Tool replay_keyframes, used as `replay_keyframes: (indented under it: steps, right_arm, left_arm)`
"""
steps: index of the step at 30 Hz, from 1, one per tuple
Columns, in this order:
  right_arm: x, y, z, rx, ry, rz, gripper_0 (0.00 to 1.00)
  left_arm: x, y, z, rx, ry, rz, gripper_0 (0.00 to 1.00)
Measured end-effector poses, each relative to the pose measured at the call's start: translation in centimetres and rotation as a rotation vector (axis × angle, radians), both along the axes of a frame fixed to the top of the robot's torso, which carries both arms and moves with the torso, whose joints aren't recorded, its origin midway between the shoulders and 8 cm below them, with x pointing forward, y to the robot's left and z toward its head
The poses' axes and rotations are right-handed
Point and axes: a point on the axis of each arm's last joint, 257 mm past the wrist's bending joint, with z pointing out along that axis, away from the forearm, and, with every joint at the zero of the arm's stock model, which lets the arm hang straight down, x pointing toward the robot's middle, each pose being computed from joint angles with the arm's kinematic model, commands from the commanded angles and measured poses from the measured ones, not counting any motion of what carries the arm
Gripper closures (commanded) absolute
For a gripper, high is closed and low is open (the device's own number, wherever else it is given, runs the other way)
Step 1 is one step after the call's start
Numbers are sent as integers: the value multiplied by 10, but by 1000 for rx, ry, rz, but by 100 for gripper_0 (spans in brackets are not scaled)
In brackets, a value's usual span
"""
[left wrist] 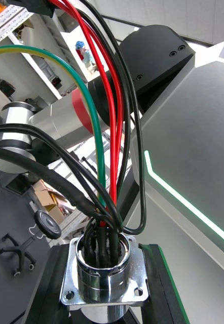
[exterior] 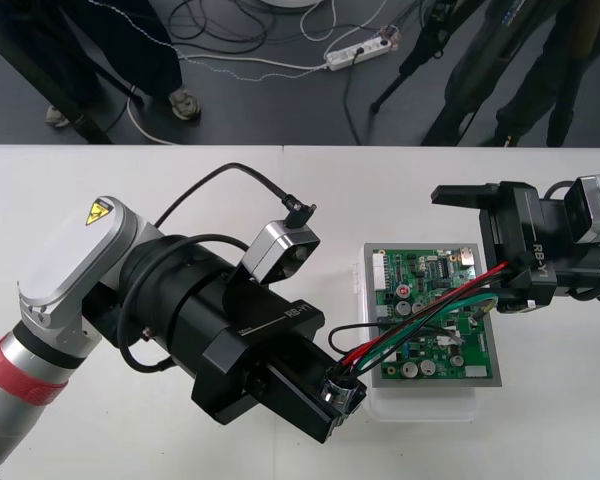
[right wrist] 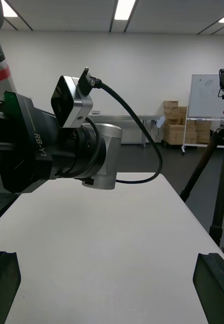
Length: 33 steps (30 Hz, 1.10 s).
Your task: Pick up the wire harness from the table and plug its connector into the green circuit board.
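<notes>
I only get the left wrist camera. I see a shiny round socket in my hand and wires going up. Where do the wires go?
Observer: The wires stretch from the socket in your left hand across the green circuit board to its right edge.
Operator: Is the other hand there?
Observer: Yes, the right hand is at that edge, open, fingers far apart.
Operator: Is the plug in?
Observer: I cannot tell. The wires end close beside that hand.
</notes>
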Motion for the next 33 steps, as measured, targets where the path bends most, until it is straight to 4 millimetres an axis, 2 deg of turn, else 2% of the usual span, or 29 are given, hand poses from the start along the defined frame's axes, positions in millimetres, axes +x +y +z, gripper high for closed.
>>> replay_keyframes:
  steps: [19, 33]
  right_arm:
    - [-1, -1, 1, 2, 0, 2, 0]
    - [-3, -28, 20, 31, 62, 13, 0]
  left_arm:
    - [-1, 0, 2, -5, 5, -3, 100]
    - [-1, 1, 3, -10, 9, -5, 100]
